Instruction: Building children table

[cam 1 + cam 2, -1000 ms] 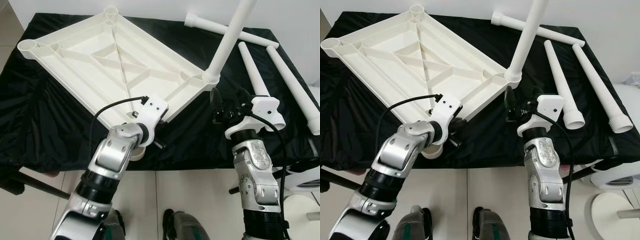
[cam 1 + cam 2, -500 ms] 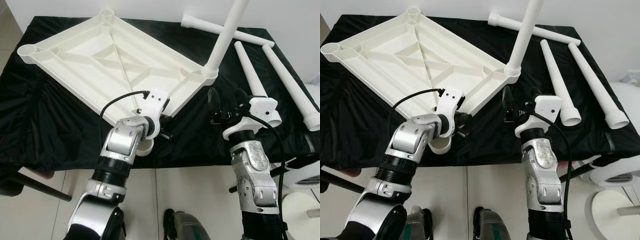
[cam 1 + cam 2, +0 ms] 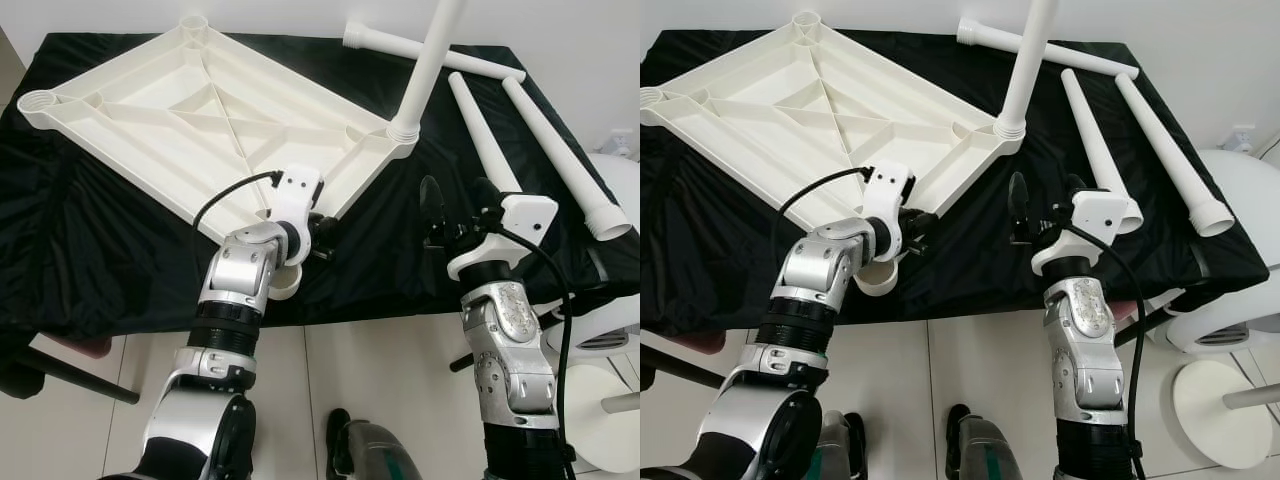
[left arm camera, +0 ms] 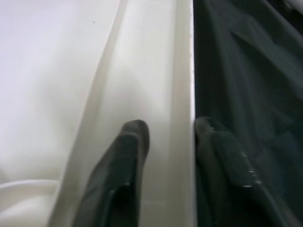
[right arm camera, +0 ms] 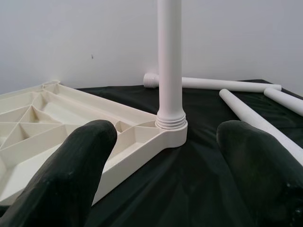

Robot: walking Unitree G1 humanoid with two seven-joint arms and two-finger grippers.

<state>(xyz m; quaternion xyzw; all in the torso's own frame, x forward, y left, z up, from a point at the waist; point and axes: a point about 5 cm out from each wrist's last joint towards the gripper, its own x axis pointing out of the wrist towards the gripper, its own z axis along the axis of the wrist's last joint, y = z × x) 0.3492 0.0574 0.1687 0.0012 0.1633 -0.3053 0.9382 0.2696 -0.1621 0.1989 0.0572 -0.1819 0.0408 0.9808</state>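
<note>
Tabletop: I see the white ribbed tabletop (image 3: 220, 115) lying upside down on the black-draped surface (image 3: 80, 250), set at an angle, its near corner socket hanging at the front edge.
Fitted leg: one white leg (image 3: 425, 70) stands upright in the tabletop's right corner socket.
Loose legs: three more legs (image 3: 545, 135) lie on the cloth to the right and behind, apart from the tabletop.
Left gripper (image 4: 173, 130): my left jaws straddle the tabletop's near rim, one finger inside the rim and one outside over the cloth, open around it.
Right gripper (image 5: 165, 156): my right jaws hang spread wide, empty, just in front of the fitted leg.
</note>
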